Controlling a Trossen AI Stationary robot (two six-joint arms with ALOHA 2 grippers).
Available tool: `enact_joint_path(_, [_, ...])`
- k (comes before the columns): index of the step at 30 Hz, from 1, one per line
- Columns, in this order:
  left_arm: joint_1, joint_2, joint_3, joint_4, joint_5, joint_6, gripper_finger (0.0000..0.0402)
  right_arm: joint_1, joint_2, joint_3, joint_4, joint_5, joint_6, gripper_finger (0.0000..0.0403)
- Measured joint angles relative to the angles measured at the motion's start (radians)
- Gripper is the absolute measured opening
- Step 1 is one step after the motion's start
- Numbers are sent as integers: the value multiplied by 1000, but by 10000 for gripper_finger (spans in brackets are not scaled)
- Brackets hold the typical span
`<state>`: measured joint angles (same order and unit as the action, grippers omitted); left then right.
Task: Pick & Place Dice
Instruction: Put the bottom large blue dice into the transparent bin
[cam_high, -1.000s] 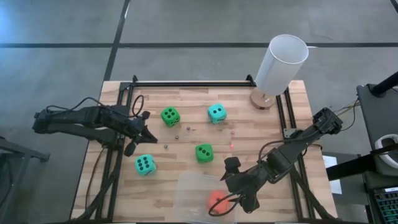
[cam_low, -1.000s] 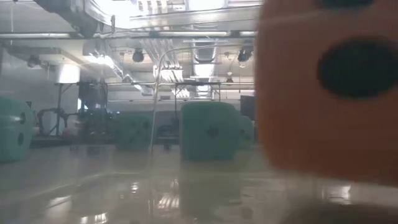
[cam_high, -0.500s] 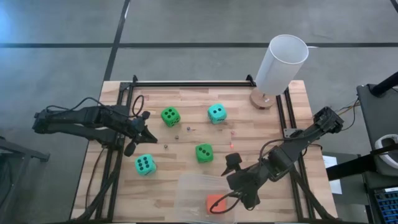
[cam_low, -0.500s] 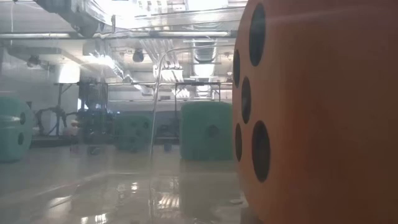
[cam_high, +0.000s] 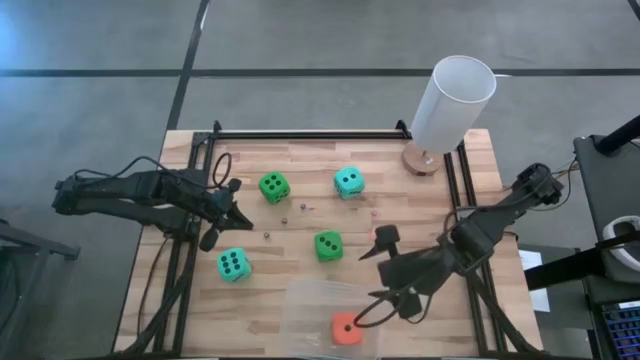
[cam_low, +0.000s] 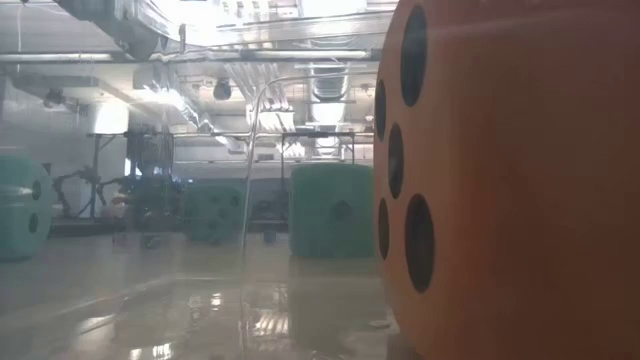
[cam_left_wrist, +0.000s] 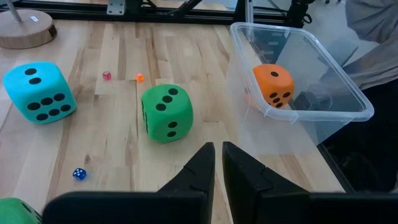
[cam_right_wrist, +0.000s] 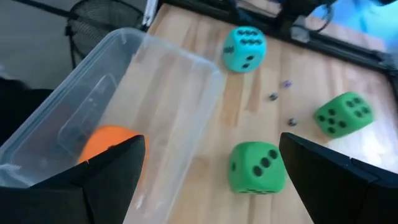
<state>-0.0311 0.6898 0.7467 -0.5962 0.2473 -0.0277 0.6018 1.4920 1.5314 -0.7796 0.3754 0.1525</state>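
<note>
The orange-red die (cam_high: 346, 328) rests on the floor of a clear plastic bin (cam_high: 300, 300) at the table's near edge; it also shows in the left wrist view (cam_left_wrist: 273, 85), the right wrist view (cam_right_wrist: 109, 146) and the low view (cam_low: 510, 180). Two green dice (cam_high: 273, 186) (cam_high: 328, 245) and two teal dice (cam_high: 348, 181) (cam_high: 232, 264) sit on the wood. My right gripper (cam_high: 392, 272) hovers open just right of the bin, with nothing between its fingers (cam_right_wrist: 112, 174). My left gripper (cam_high: 218, 212) waits shut at the table's left side.
A white cylinder on a round wooden base (cam_high: 425, 158) stands at the far right corner. Several tiny dice (cam_high: 268, 236) lie scattered mid-table. Black frame rails (cam_high: 300, 133) run along the far edge and both sides.
The orange-red die has dropped from just above the bin floor and turned, and now rests flat in the bin. My right gripper has drawn back from the bin, toward the table's right and far edges.
</note>
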Motion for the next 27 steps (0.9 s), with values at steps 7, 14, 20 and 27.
enact_joint_path(7, [0, 0, 0, 0, 0, 0, 38, -1, -34, 0, -1, 24, -56, 366])
enact_joint_path(14, [0, 0, 0, 0, 0, 0, 38, -7, -49, 0, -11, 104, -68, 366])
enact_joint_path(20, [0, 0, 0, 0, 0, 0, 38, -22, -50, 0, -63, 152, -50, 366])
enact_joint_path(27, [0, 0, 0, 0, -2, 0, 38, -40, -51, 0, -84, 152, -37, 366])
